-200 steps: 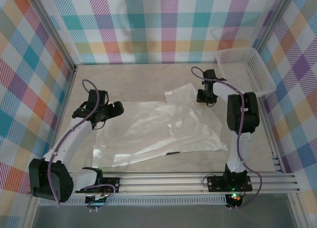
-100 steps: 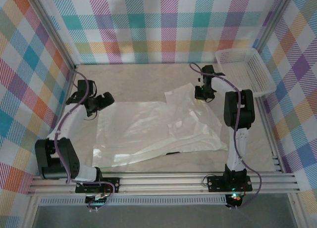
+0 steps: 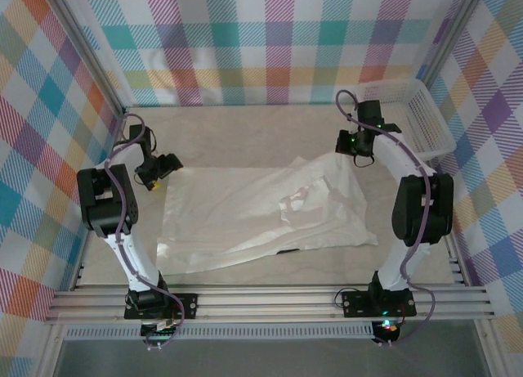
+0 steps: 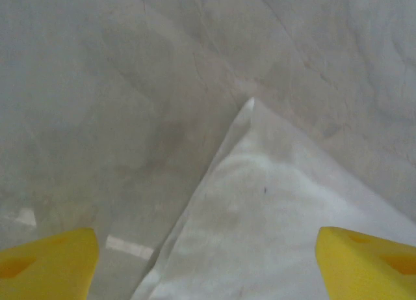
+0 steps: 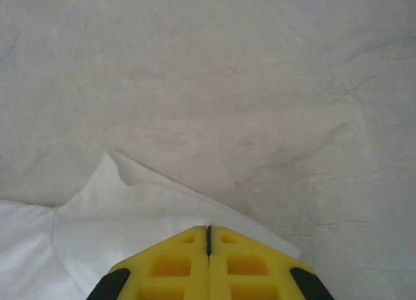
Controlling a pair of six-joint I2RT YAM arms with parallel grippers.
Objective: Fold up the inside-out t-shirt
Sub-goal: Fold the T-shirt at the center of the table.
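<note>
shirt: the inside-out t-shirt (image 3: 245, 217) is lying mostly spread out in the middle of the table (image 3: 237, 127), white on pale. The left half is pretty flat, the right half is rumpled and bunched up.
tag: there's a small dark mark at the near hem (image 3: 284, 252), probably the tag, too small to be sure.
left pincer: the left pincer (image 3: 167, 164) has its jaws wide apart with nothing in them. On its wrist cam a pointed corner of the shirt sits on the table just ahead, between the two yellow fingers.
right pincer: the right pincer (image 5: 208, 238) is clamped tight. The fabric edge runs right under the fingertips, so I'd say it's pinching the shirt's far right edge. From overhead the cloth looks drawn toward it.
basket: the white mesh basket (image 3: 409, 107) is in the far right corner, well apart from the shirt.
done so far: honestly not much. I can't see one clean fold anywhere.
left to do: pretty much everything. Get the left corner grabbed too, flatten the right side, then do the actual folds.
</note>
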